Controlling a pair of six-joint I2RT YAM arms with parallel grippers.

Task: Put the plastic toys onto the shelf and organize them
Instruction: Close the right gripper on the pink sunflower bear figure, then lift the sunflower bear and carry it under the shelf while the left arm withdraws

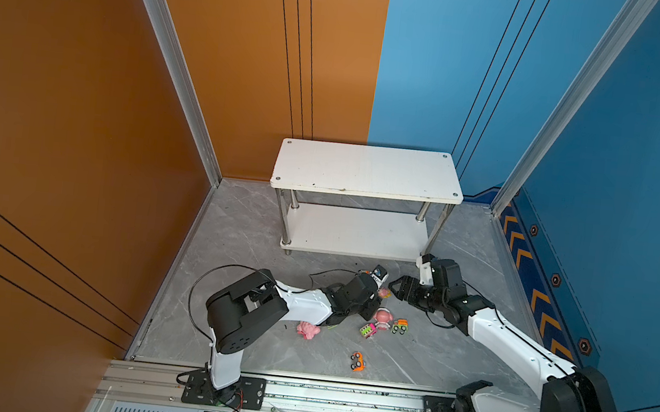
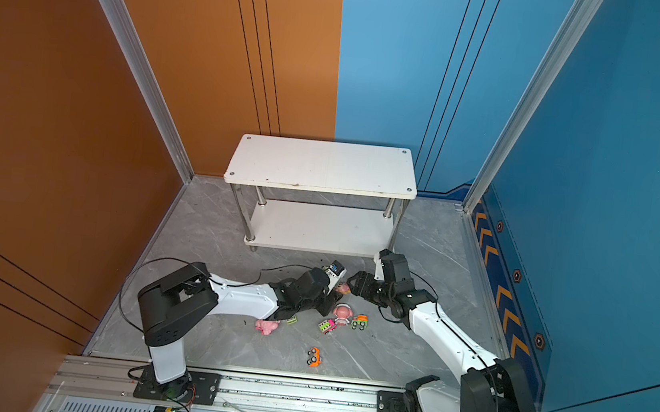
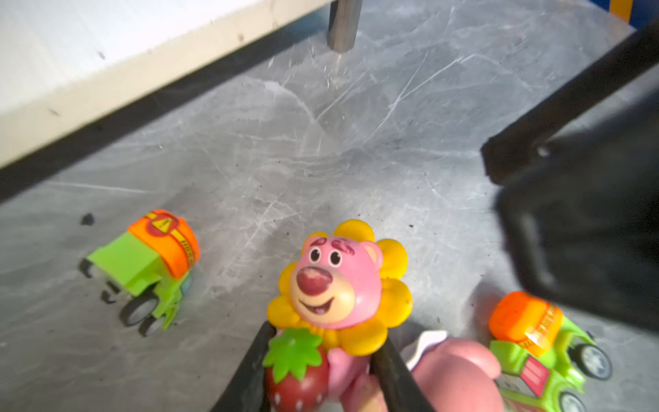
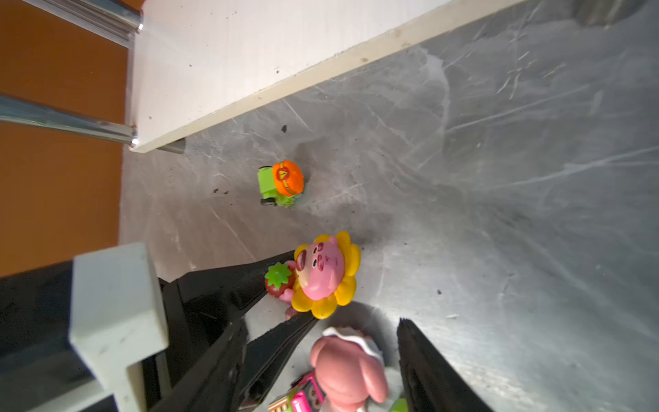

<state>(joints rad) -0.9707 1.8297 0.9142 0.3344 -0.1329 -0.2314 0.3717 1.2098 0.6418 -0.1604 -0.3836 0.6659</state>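
My left gripper (image 3: 324,340) is shut on a pink bear figurine (image 3: 338,285) with yellow petals and a strawberry, low over the floor in front of the shelf (image 1: 365,169). In a top view this figurine (image 1: 384,292) sits at the tip of the left gripper (image 1: 381,294). My right gripper (image 1: 395,285) faces it from the right, open and holding nothing. In the right wrist view the right gripper (image 4: 322,323) has its jaws spread over a pink figurine (image 4: 349,371) with white headphones, which stands on the floor. Both shelf boards are bare.
Loose toys lie on the grey floor: a green truck with an orange drum (image 3: 149,264), a second such truck (image 1: 400,326), a pink-green car (image 1: 368,330), an orange car (image 1: 358,361), a fallen pink figure (image 1: 308,330) and a green car (image 2: 291,319) under the left arm.
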